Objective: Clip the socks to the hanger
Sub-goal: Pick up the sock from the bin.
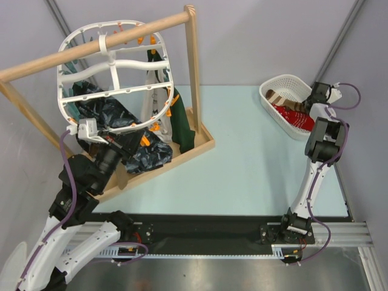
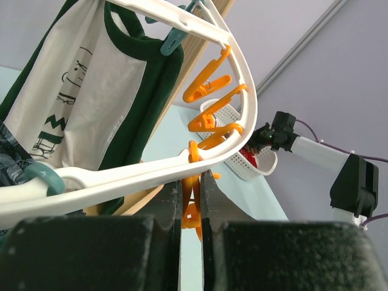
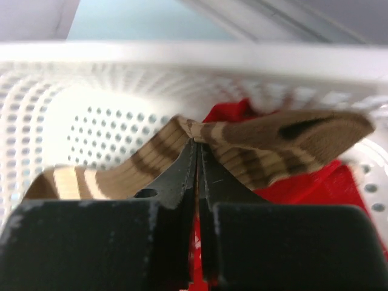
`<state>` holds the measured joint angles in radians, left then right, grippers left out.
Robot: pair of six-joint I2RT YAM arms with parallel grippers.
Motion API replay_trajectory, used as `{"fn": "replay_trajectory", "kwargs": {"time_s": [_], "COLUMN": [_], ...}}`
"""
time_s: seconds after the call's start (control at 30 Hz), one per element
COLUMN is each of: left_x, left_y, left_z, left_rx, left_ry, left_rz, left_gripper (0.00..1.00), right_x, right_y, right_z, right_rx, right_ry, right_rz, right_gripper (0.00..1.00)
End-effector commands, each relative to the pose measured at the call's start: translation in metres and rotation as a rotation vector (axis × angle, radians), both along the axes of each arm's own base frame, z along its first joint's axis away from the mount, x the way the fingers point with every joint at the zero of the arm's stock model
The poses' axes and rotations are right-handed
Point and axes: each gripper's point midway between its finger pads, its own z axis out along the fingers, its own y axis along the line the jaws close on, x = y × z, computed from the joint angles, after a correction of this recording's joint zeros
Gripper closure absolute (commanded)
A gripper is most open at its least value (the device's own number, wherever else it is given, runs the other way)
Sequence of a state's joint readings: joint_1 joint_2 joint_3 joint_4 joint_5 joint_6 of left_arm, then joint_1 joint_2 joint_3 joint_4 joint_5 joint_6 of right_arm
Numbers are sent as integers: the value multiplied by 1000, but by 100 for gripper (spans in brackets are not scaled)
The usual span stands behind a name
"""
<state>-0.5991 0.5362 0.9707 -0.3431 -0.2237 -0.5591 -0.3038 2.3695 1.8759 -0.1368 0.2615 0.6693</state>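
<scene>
The right claw [image 3: 196, 145] is clamped on the brown striped sock [image 3: 260, 142], pinched at mid-length inside the white basket [image 3: 182, 54], above a red sock [image 3: 303, 188]. The sock is light, soft and limp, and both ends droop. A hold nearer the cuff would likely present a cleaner edge. The left claw [image 2: 191, 180] is closed on an orange clip [image 2: 194, 212] at the hanger [image 2: 121, 176] rim.

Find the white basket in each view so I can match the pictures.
Top external: basket at upper right, beside the right arm.
Left wrist: small, right of centre, behind the orange clips, basket.
Right wrist: fills the frame, its rim running across the top.
Shared landmark: the red sock inside it.
</scene>
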Motion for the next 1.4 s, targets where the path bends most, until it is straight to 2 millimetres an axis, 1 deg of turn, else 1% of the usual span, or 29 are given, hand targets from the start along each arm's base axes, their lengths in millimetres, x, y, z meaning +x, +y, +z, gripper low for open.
{"fn": "replay_trajectory", "kwargs": {"time_s": [0.0, 0.03, 0.07, 0.1, 0.13, 0.17, 0.2, 0.23, 0.33, 0.37, 0.4, 0.43, 0.47, 0.53, 0.57, 0.63, 0.67, 0.7, 0.77, 0.8, 0.9, 0.93, 1.03, 1.07, 1.13, 1.17, 1.23, 1.27, 1.37], "left_x": [0, 1, 1, 1, 2, 2, 2, 2, 2, 2, 2, 3, 3, 2, 2, 2, 2, 2, 1, 1, 0, 0, 0, 0, -1, 0, -1, 0, -1], "left_y": [-3, -4, -5, -5, -5, -6, -6, -7, -7, -7, -7, -6, -7, -7, -6, -5, -5, -5, -5, -5, -4, -4, -5, -5, -4, -4, -4, -5, -4], "left_z": [0, 0, 0, 1, 0, 1, 2, 2, 3, 3, 1, 2, 2, 2, 3, 5, 4, 5, 5, 6, 6, 6, 5, 5, 4, 4, 5, 4, 4], "left_rx": [-6, -7, -11, -11, -12, -11, -12, -7, -2, 0, 2, 0, 1, 1, 3, 5, 7, 9, 10, 10, 9, 6, 3, 3, 5, 5, 1, 3, 3], "left_ry": [19, 20, 19, 19, 21, 19, 15, 16, 16, 15, 19, 16, 13, 12, 10, 8, 9, 6, 7, 8, 3, 3, 4, 4, 5, 5, 3, 6, 4], "left_rz": [-14, -17, -21, -21, -16, -19, -19, -23, -27, -27, -27, -23, -24, -24, -22, -19, -20, -20, -23, -22, -20, -20, -22, -24, -23, -23, -24, -25, -25], "left_gripper": [100, 100, 100, 100, 100, 100, 100, 100, 100, 100, 100, 100, 100, 100, 100, 100, 100, 100, 100, 100, 100, 100, 100, 100, 100, 100, 100, 100, 100], "right_x": [18, 17, 16, 9, 7, 5, 0, -3, -4, -4, -3, 1, 1, -4, -9, -14, -14, -16, -18, -15, -21, -26, -36, -37, -34, -35, -33, -34, -25], "right_y": [39, 49, 57, 66, 80, 88, 94, 97, 95, 92, 95, 107, 108, 113, 114, 100, 92, 84, 75, 72, 64, 57, 43, 32, 23, 16, 9, 4, -2], "right_z": [76, 78, 85, 76, 99, 100, 96, 103, 108, 96, 92, 100, 83, 75, 69, 62, 61, 52, 44, 45, 43, 44, 43, 49, 53, 45, 41, 32, 27], "right_rx": [-52, -36, -31, -11, -3, 7, 16, 23, 34, 76, 111, 159, 191, 225, 234, 237, 215, 201, 181, 171, 149, 126, 84, 55, 44, 62, 89, 105, 97], "right_ry": [-132, -125, -135, -119, -173, -177, -166, -174, -196, -169, -163, -167, -125, -91, -81, -95, -109, -93, -50, -45, -15, 1, 16, 1, -16, -9, -9, -2, -30], "right_rz": [156, 189, 208, 222, 248, 262, 271, 273, 284, 292, 323, 393, 412, 436, 437, 407, 387, 385, 376, 378, 347, 298, 215, 171, 140, 111, 84, 65, 53], "right_gripper": [100, 100, 100, 100, 100, 100, 100, 100, 100, 100, 100, 100, 100, 100, 95, 74, 60, 58, 52, 50, 47, 46, 36, 31, 30, 30, 31, 31, 34]}}
